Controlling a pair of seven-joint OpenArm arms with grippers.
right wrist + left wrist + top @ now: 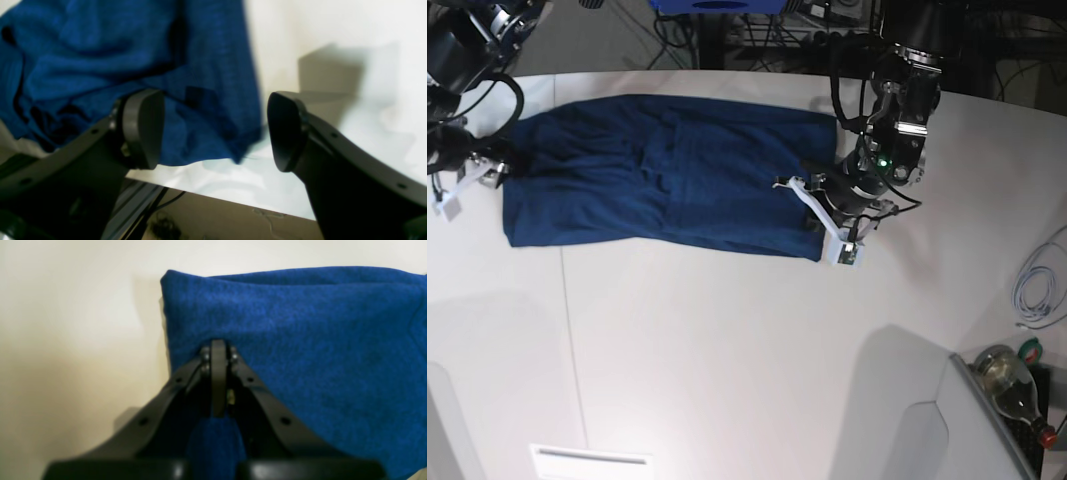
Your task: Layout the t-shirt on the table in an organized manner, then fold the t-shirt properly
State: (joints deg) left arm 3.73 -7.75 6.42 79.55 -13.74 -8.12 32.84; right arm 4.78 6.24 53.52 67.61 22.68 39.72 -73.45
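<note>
The dark blue t-shirt [667, 170] lies spread flat across the far part of the white table [727, 360]. At its right edge, my left gripper [819, 215] is shut over the cloth. In the left wrist view the closed gripper [218, 348] is over the flat t-shirt [300, 340], with no cloth pinched between the fingers. My right gripper [472, 178] is at the shirt's left edge. In the right wrist view the right gripper [215, 130] stands open, with the t-shirt [100, 50] hem loose between its pads and not pinched.
The table's edge [233, 200] runs just below the right gripper, with floor and cables beyond. A thin seam [567, 330] crosses the tabletop. At the right are a coiled white cable [1037, 285] and a bottle [1007, 380].
</note>
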